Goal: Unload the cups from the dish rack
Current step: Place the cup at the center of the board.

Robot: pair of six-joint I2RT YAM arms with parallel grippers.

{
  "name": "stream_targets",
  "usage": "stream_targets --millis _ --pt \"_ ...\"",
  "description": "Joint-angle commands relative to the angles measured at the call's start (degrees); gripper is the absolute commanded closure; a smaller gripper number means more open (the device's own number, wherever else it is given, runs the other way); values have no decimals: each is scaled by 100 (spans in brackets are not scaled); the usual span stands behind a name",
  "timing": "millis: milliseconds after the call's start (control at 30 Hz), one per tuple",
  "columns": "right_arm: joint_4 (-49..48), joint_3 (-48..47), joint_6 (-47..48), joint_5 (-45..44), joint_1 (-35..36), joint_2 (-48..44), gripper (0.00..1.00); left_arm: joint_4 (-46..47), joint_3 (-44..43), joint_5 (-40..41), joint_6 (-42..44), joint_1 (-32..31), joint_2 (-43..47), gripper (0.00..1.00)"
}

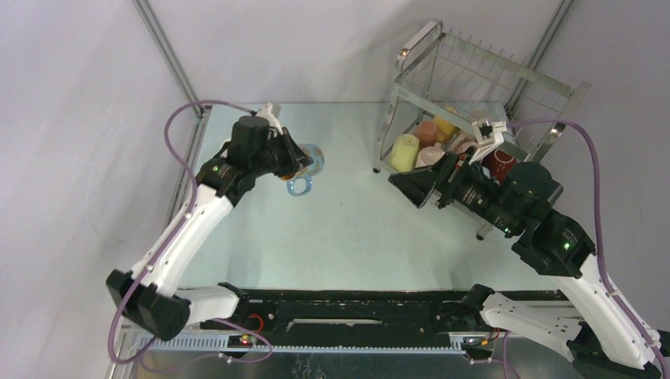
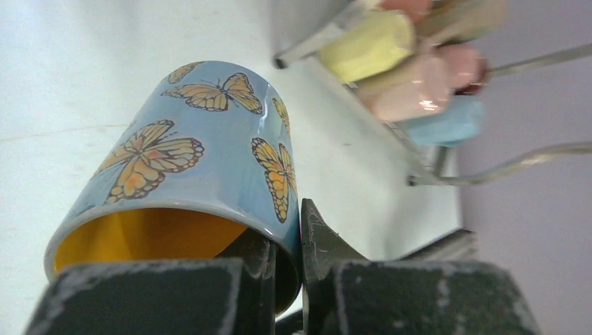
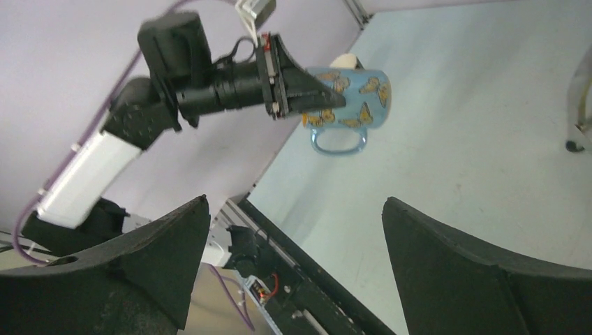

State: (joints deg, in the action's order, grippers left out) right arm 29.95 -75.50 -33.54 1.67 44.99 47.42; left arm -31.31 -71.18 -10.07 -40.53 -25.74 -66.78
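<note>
My left gripper (image 1: 294, 162) is shut on the rim of a light blue butterfly mug (image 1: 310, 164) at the table's back left. One finger is inside the rim and one outside (image 2: 317, 237). The mug (image 2: 202, 153) is tipped on its side with its handle low (image 3: 338, 143). The chrome dish rack (image 1: 482, 79) stands at the back right. It holds a yellow mug (image 1: 404, 151), a pink mug (image 1: 431, 156), a peach mug (image 1: 427, 130) and a dark red mug (image 1: 500, 163). My right gripper (image 1: 412, 189) is open and empty just in front of the rack (image 3: 294, 204).
In the left wrist view the rack's wire foot (image 2: 489, 167) shows with yellow (image 2: 370, 45), pink (image 2: 412, 87) and light blue (image 2: 443, 122) mugs. A rack leg (image 3: 579, 105) is at the right wrist view's right edge. The arms' black base rail (image 1: 340, 308) runs along the near edge.
</note>
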Motion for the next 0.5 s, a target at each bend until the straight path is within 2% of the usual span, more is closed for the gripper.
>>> stream_targets --millis 0,133,467 --pt "538 -140 232 -167 -30 36 0 -603 -1312 1162 1361 49 -740 100" --pt "750 -143 270 -167 -34 73 0 -1035 -1907 1839 1818 214 -1438 100" --pt "1099 -142 379 -74 -41 15 0 -1454 -3121 2130 2336 806 -3048 100"
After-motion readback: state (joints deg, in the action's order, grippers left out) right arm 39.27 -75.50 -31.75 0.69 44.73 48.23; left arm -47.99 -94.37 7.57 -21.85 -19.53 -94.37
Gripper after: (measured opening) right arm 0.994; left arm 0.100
